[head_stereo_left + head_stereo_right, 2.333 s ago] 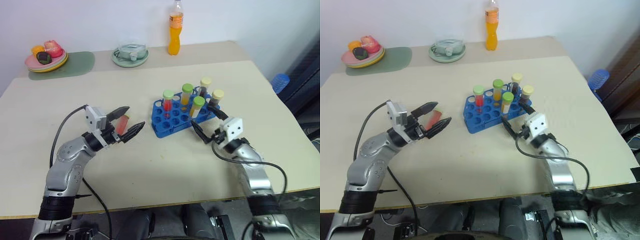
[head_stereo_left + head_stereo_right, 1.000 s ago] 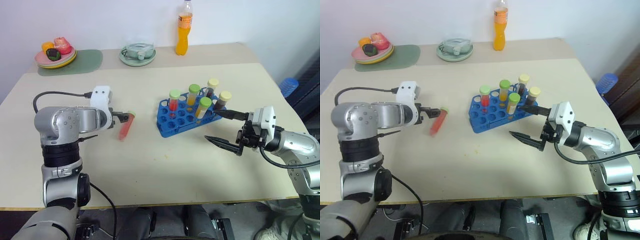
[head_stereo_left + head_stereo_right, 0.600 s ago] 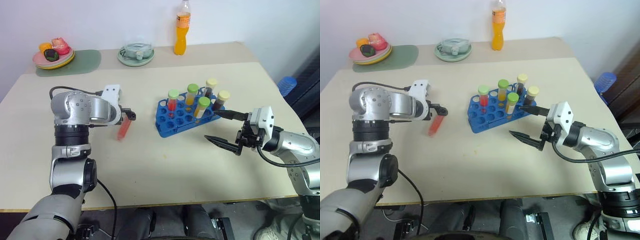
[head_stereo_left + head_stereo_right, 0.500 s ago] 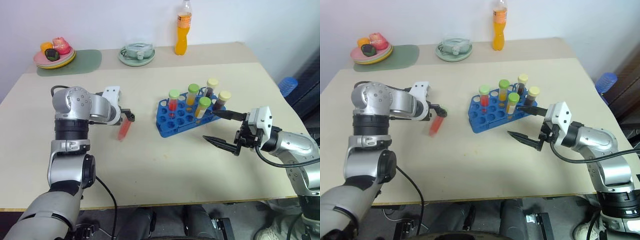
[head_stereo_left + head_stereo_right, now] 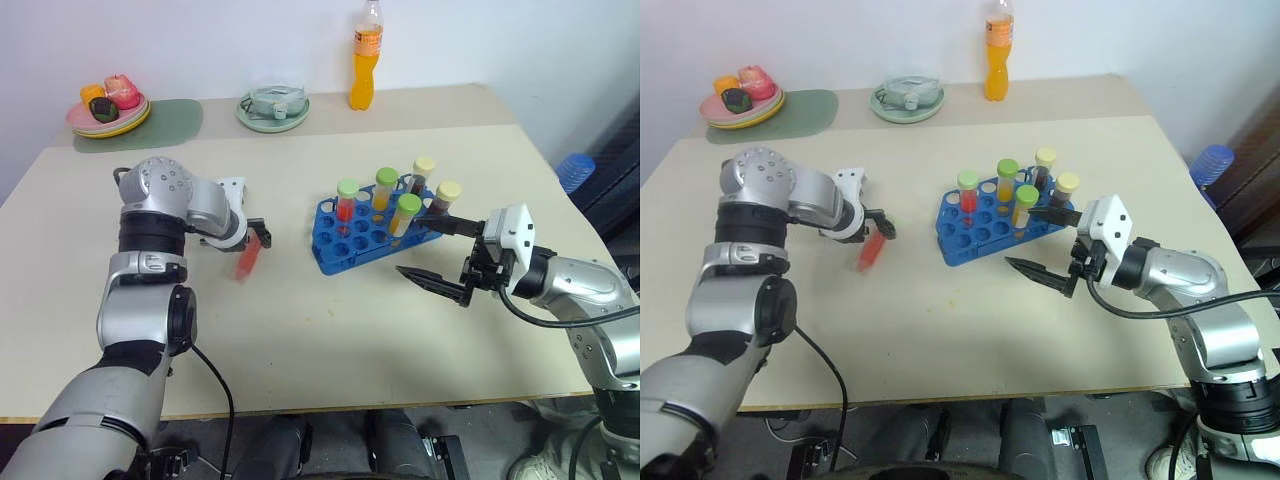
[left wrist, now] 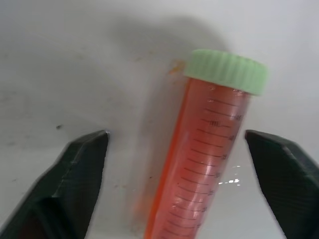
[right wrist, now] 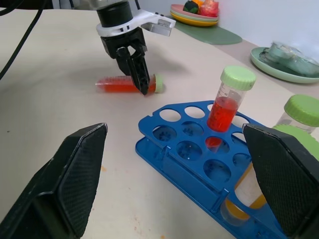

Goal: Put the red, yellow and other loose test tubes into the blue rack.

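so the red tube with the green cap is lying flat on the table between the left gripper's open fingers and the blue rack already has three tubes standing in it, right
Not quite: the blue rack holds five standing tubes, not three, as the left eye view shows. The rest stands: the red tube with the green cap lies flat on the table, between the open fingers of the left gripper.

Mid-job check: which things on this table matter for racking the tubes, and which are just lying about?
Belongs to the job:
- loose red tube, lying on the table
- blue rack
- left hand, over the tube

Just lying about:
- orange bottle
- fruit plate
- green dish
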Controlling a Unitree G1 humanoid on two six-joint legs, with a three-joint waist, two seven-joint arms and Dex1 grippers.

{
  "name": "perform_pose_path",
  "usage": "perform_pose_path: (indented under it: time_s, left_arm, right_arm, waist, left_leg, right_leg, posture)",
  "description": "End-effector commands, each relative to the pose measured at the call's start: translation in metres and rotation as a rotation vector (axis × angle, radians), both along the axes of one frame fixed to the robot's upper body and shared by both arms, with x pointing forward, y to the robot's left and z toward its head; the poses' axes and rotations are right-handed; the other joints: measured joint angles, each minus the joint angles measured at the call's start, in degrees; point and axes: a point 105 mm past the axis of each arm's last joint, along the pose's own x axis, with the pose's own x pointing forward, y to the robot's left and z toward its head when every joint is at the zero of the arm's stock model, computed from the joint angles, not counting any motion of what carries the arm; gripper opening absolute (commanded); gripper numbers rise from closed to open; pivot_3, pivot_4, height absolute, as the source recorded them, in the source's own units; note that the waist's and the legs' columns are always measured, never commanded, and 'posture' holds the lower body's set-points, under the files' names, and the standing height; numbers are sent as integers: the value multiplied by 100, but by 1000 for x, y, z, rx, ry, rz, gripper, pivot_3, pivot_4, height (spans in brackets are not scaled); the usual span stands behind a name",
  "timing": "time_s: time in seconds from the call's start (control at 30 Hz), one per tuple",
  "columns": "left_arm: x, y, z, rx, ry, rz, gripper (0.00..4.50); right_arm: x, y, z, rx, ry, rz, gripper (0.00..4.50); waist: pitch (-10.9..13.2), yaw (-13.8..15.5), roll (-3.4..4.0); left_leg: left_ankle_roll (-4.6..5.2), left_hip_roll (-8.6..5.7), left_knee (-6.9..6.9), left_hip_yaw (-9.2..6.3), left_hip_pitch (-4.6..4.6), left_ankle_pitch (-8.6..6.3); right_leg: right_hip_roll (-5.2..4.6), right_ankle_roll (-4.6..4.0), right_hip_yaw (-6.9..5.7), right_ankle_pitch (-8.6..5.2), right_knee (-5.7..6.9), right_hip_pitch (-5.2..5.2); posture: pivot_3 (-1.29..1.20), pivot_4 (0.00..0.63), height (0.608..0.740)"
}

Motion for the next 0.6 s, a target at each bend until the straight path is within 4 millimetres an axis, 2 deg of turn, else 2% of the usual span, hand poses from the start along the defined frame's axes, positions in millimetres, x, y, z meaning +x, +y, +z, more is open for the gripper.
perform_pose_path:
  time_s: [0.03, 0.13, 0.3, 0.43, 0.53, 0.6]
  left_arm:
    - [2, -1, 11, 8, -24, -14, 2302]
    - [2, -1, 8, 4, -11, -6, 876]
    - [1, 0, 6, -7, -4, 3, 793]
    - [1, 5, 14, -40, -82, 1, 793]
    - [-1, 5, 41, -85, -323, -47, 793]
    - [-17, 7, 45, -85, -392, -159, 793]
  right_arm:
    - [-3, 4, 10, 9, -41, 16, 4500]
    - [-4, 1, 6, 9, -31, 12, 4500]
    - [-5, -1, 2, 8, -23, 8, 4500]
    - [-6, -1, 2, 7, -24, 7, 4500]
    - [-6, -2, 1, 8, -23, 5, 4500]
    - [-5, -2, 0, 10, -22, 4, 4500]
  waist:
    - [0, -3, 0]
    - [0, -8, 0]
    - [0, -8, 0]
    - [0, -17, 0]
    - [0, -40, 0]
    - [0, -90, 0]
  left_leg:
    - [0, 0, 0, 0, 0, 0]
    - [0, 0, 0, 0, 1, 0]
    - [0, 0, 1, 1, 2, 0]
    - [0, 0, 1, 1, 2, 0]
    - [-1, 1, 0, 1, 1, 0]
    - [-1, 1, 1, 2, -2, 0]
  right_leg:
    - [0, 0, 0, 0, 0, 0]
    - [0, 0, 0, 0, 0, 0]
    - [0, 0, 0, 0, 1, 1]
    - [0, 0, 1, 0, 3, 0]
    - [-1, 0, 1, 0, 8, -4]
    - [-1, 0, 2, 0, 9, -7]
  posture:
    - [0, 150, 740]
    - [0, 150, 740]
    - [0, 150, 740]
    - [0, 150, 740]
    - [0, 150, 740]
    - [0, 150, 740]
